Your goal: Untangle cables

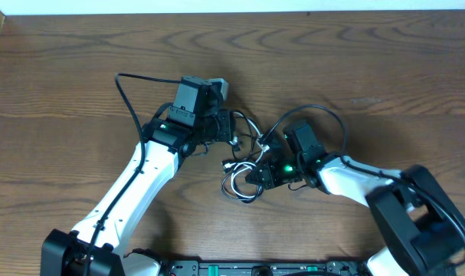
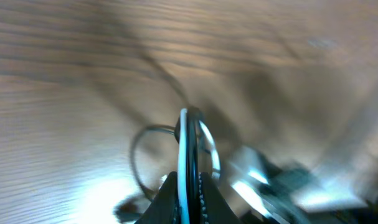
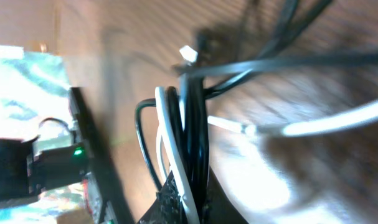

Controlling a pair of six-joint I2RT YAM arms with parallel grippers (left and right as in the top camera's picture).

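A tangle of one thin black cable (image 1: 250, 126) and one thin white cable (image 1: 234, 181) lies on the wooden table between my two arms. My left gripper (image 1: 230, 130) is shut on both cords at the tangle's upper left; the left wrist view shows a white cord (image 2: 184, 155) and a black cord (image 2: 193, 158) pinched side by side between its fingers (image 2: 189, 193). My right gripper (image 1: 257, 172) is shut on the bundle's right side; the right wrist view shows white loops (image 3: 170, 143) and black loops (image 3: 195, 137) clamped in its jaws (image 3: 187, 202).
The wooden table (image 1: 370, 69) stretches around the tangle. Thicker black robot wires (image 1: 129, 96) (image 1: 332, 119) arc over the left arm and the right arm. The robot's base shows in the right wrist view (image 3: 51, 165). The table's far edge (image 1: 232, 14) runs along the top.
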